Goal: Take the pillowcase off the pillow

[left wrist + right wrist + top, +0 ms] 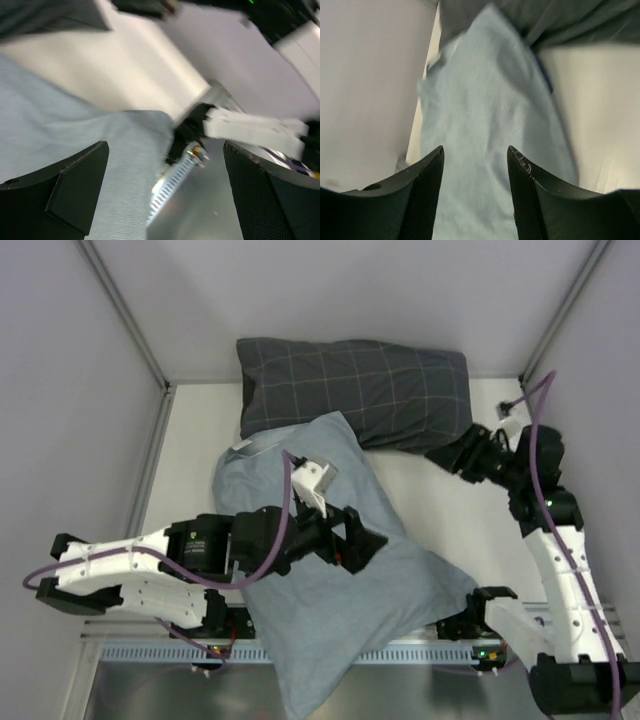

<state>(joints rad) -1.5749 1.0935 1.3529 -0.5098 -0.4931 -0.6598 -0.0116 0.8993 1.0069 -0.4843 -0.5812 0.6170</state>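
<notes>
Both jaws are standing released, holding nothing. Left gripper (362, 530) is hovering over the pale blue-grey cloth pillowcase (330, 615), which is draping from the worktop's near edge to the dark pillow. Right gripper (450, 455) is hanging beside the dark grey checked pillow (360, 385) at the far edge. The pillow is showing outside the pillowcase, so any next pinch should be catching cloth only.

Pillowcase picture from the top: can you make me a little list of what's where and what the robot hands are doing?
pillowcase: pale blue-grey cloth, spread on the table, near corner hanging over the edge
dark checked pillow: at the back, pillowcase's far corner overlapping it
left gripper: open wide, over the pillowcase, holding nothing
right gripper: open, by the dark pillow's right end, holding nothing
</notes>
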